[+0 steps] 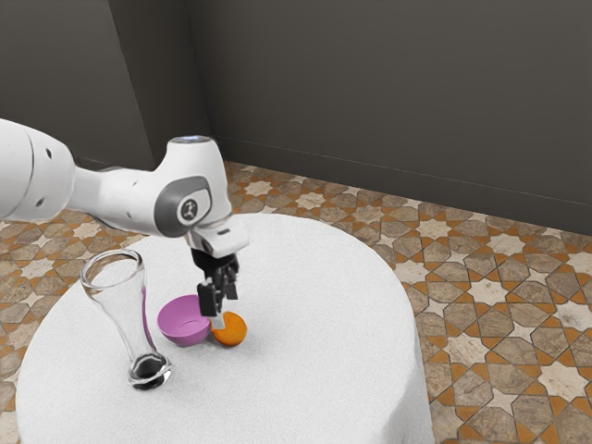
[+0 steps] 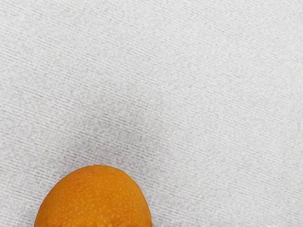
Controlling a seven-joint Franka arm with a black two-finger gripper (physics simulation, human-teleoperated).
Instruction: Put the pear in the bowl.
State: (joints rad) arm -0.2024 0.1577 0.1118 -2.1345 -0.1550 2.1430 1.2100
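From where I stand, the gripper (image 1: 225,309) has its 2 fingers spread close over the orange fruit (image 1: 229,330), likely to straddle it before pinching. The fruit rests on the white table (image 1: 314,370) just beside the purple bowl (image 1: 184,338), promising a short carry. Roundish, finely speckled, it looks more like an orange than a pear.

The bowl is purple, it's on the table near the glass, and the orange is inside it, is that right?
Not quite: the orange is outside the bowl, on the table right beside it, as the exterior view shows. The bowl is purple and on the table near the glass, as you say.
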